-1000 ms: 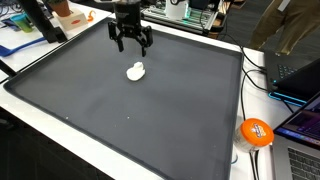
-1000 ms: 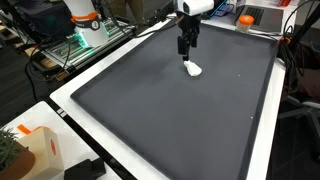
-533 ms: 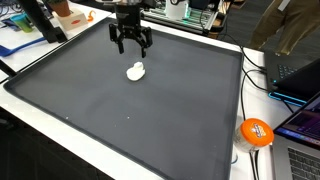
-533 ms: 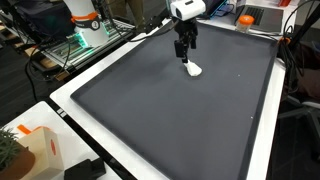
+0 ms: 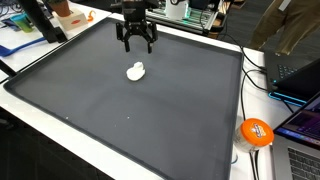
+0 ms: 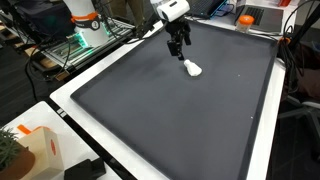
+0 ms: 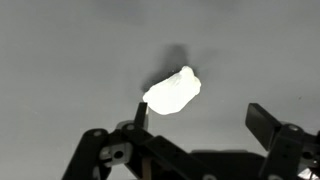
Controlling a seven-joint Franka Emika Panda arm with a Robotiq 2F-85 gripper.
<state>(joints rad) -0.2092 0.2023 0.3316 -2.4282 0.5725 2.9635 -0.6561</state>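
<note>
The black mat fills most of the white table in both exterior views, and its raised rim encloses a small white lump. The lump lies flat on the mat, toward the far edge. The gripper hangs in the air above the lump, clear of it, with its jaws spread wide and nothing between them. In the wrist view the lump is oblong. Its long axis slants from lower left to upper right, with the narrower end pointing up-right, and it sits closer to the left-hand finger. Farther right, off the mat, a clear jar with an orange lid rests beside a laptop.
</note>
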